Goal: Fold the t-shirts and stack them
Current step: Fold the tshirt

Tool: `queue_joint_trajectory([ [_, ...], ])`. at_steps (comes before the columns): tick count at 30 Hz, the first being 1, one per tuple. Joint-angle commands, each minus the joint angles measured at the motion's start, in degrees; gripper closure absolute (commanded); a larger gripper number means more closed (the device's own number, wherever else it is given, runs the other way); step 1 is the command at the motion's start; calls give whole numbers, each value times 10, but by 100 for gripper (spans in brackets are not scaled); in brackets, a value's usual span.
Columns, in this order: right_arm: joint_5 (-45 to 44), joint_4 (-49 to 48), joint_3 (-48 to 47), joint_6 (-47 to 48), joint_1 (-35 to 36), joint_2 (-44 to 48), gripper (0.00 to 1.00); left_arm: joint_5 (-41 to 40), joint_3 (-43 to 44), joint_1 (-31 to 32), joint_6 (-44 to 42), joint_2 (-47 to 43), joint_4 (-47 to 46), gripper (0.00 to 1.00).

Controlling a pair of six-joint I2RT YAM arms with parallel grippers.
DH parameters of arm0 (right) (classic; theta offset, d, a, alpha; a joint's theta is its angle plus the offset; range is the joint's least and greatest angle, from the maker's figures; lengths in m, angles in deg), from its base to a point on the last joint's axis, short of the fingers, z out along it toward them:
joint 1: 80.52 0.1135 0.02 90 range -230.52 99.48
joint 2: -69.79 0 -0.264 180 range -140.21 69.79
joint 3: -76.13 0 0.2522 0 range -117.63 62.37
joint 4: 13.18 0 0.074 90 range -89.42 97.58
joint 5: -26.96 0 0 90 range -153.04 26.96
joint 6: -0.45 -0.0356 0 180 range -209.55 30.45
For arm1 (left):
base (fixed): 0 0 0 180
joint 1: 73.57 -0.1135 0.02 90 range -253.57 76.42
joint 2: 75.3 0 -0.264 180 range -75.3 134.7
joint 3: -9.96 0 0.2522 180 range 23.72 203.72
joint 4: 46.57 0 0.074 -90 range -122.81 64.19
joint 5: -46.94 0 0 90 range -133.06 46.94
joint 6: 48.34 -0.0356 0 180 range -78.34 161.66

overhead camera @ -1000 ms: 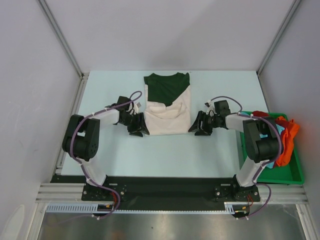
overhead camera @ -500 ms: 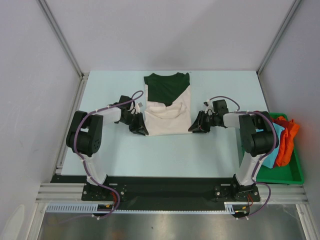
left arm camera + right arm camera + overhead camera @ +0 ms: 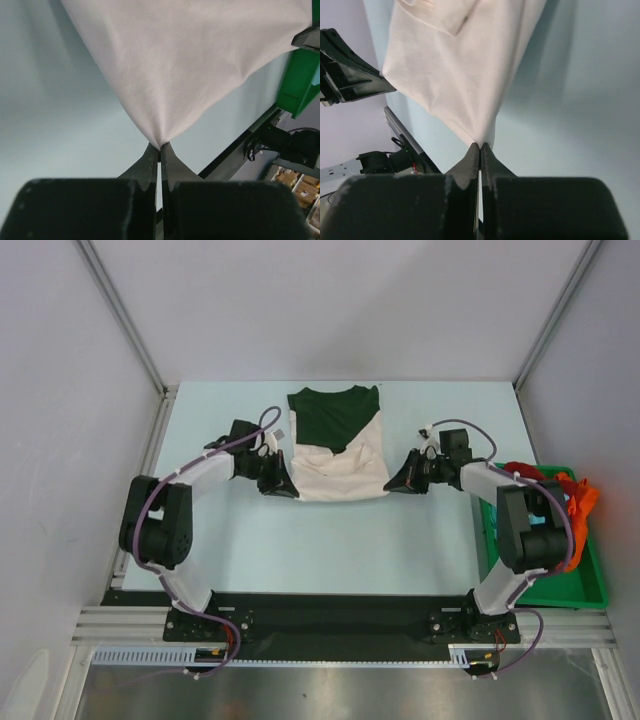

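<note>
L claw [image 3: 160,150] is clenched on the near-left corner of the cream shirt [image 3: 338,472]. In the L wrist view the cloth pulls away from the pinch in a tight cone. R claw [image 3: 480,146] is the same, clamped shut on the near-right corner w/ fabric fanning out from its tips. Both arms reach in from either side, low over the counter [image 3: 330,550], claws facing each other w/ the shirt between them.

Cream shirt sits mid-counter toward the far side, approx a folded rectangle, its near edge running btwn the two claws. Green part [image 3: 335,412] is at the far end of the same shirt, collar away from the arms. Its near part tapers to a point against the cream, and I can't tell which layer is on top there.

Off to the right, by the counter's edge, is a green tray [image 3: 590,592] w/ orange cloth [image 3: 580,510] heaped in it, well apart from the shirt.
</note>
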Motion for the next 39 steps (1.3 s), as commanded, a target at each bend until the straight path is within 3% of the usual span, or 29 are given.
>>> queue_joint_trajectory([
  [1, 35, 36, 9, -1, -10, 75, 100, 46, 21, -5, -4, -62, 14, 100],
  [10, 53, 81, 23, 10, -10, 188, 100, 25, 16, 3, -31, -167, 43, 99],
  [22, 53, 133, 39, 37, -6, 272, 100, -1, -37, 12, -69, -271, 79, 100],
  [32, 31, 109, 107, 47, -5, 274, 100, -5, -117, 7, -61, -266, 35, 100],
  [39, 26, 68, 65, 45, -6, 221, 100, -20, -42, 4, -85, -187, 19, 100],
])
